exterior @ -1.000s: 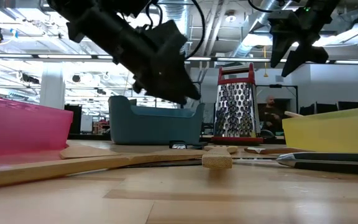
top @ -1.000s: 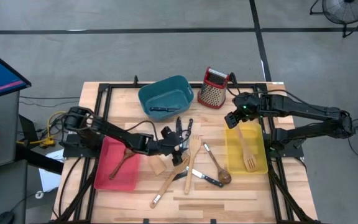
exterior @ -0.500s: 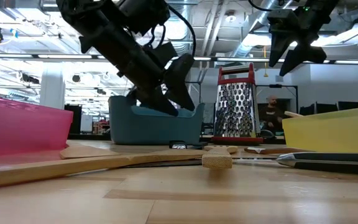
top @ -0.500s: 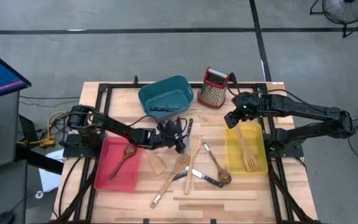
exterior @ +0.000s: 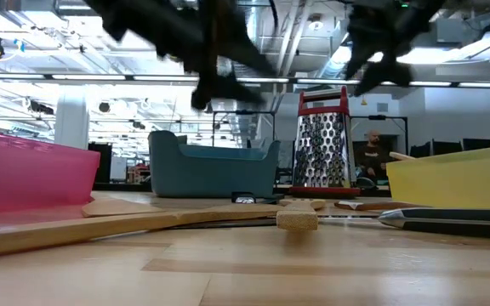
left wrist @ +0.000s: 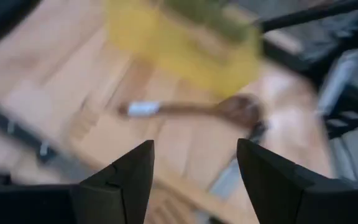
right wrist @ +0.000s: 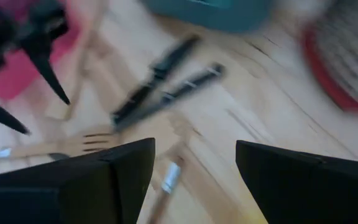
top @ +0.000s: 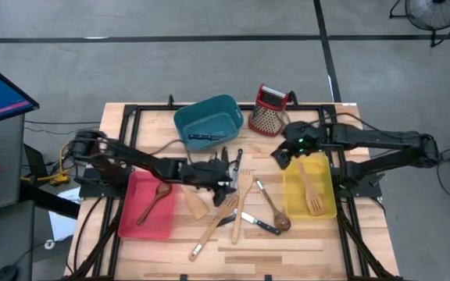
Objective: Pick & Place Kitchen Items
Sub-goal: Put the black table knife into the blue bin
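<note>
High view shows the left gripper (top: 226, 173) over the middle of the table (top: 319, 242), its jaws spread and empty, just in front of the teal bin (top: 207, 119). The left wrist view confirms this: its two dark fingers (left wrist: 126, 180) stand apart with nothing between them, and past them lie a dark wooden spoon (left wrist: 225, 109) and the yellow bin (left wrist: 185, 43), both blurred. Under and just beyond these jaws lies the loose cluster of utensils: two black-handled knives (top: 237, 160) side by side, a pale wooden fork (top: 244, 191), a pale wooden spoon (top: 213, 226) and a small knife (top: 258, 223). A wooden spatula (top: 194, 204) lies near the jaws on the side of the red bin (top: 135, 207), which holds a brown wooden spoon (top: 155, 199). One knife (top: 204, 137) already lies in the teal bin.

The right gripper (top: 281, 154) hangs at the inner corner of the yellow bin (top: 291, 195), beside the box grater (top: 268, 111). Its jaws are also spread and carry nothing; in the right wrist view the wide dark fingers (right wrist: 110, 180) frame the two black-handled knives (right wrist: 160, 81), the pale fork (right wrist: 55, 148) and, farther off, the left arm's open fingers (right wrist: 45, 71). A slotted wooden spatula (top: 311, 191) rests inside the yellow bin, behind these jaws.

From the low view both arms are blurred overhead; the grater (exterior: 321, 140) stands upright behind the flat-lying utensils.
</note>
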`<state>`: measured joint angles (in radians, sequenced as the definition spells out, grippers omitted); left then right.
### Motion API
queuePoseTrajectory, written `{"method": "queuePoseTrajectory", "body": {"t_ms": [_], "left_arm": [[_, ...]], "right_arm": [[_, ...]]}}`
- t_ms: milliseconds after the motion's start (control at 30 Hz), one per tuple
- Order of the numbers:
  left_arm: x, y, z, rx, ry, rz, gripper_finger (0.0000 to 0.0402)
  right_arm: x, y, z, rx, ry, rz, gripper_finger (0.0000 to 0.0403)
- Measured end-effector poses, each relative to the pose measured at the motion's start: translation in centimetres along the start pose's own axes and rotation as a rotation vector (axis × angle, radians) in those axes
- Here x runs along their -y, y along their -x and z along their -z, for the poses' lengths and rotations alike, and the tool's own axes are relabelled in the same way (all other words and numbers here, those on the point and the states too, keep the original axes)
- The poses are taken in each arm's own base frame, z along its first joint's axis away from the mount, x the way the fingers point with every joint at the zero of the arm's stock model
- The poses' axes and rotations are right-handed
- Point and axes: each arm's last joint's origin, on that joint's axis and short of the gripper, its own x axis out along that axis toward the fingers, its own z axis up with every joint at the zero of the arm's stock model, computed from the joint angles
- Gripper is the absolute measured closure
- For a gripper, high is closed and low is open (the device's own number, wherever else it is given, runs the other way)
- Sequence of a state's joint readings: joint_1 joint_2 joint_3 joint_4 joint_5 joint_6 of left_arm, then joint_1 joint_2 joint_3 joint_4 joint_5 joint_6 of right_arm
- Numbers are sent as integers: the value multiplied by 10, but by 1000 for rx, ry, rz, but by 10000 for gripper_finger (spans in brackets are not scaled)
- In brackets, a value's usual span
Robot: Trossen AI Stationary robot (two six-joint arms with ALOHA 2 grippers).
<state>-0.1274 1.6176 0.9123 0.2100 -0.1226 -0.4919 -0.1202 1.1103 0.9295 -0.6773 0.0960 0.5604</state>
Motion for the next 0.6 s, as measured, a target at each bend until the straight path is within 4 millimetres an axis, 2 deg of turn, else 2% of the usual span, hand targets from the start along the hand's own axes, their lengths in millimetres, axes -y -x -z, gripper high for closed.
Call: {"method": "queuePoseTrajectory", "body": {"t_ms": [167,300,467,600], "left_arm": [[20,61,-42,200,-121,102,196],[30,112,-64,346,-181,172,198],[36,163,-78,488,-238,232,198],[37,190,-82,566,-275,262,198]], "right_arm": [[-33,-41,-4,24,285,-98,177],[-53,-76,-8,-16,438,-98,191],[-64,-120,-16,-117,445,-39,210],[-63,-143,-21,-248,615,10,218]]}}
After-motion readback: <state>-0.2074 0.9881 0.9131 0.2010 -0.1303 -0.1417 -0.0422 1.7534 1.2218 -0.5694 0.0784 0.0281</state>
